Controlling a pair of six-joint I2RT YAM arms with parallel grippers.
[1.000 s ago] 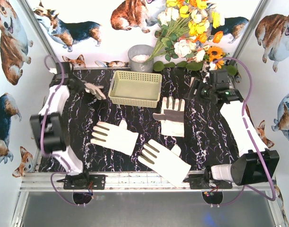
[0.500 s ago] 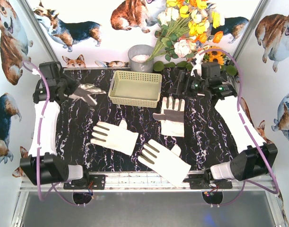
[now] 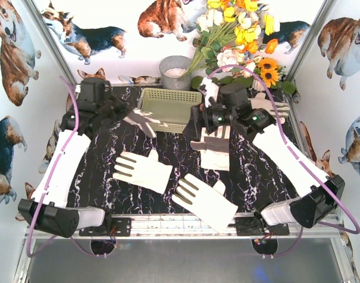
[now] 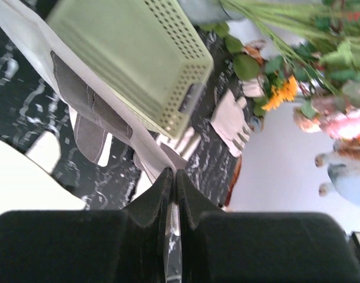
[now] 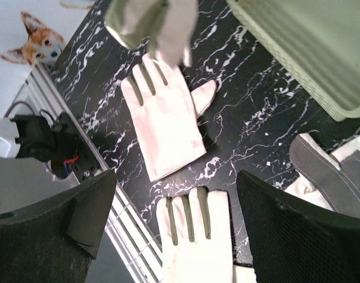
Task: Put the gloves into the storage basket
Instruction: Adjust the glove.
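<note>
Gloves (image 3: 143, 170) litter black marbled tabletop (image 3: 103, 159) between corgi-print walls (image 3: 15, 53).

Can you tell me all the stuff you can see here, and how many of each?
gloves: 5, cream-white with grey patches; three flat on the table, one back right by the flowers, one hanging in the air beside the basket
storage basket: 1, pale yellow, back middle, nothing showing inside
pot: 1, grey, behind the basket
flowers: one bunch, yellow, white and orange, back right
table: 1, black with white veins
dog pictures: many, brown and white, on the walls
left arm: 1, white and black, jaws shut on the hanging glove
right arm: 1, white and black, jaws open, holding nothing
</note>
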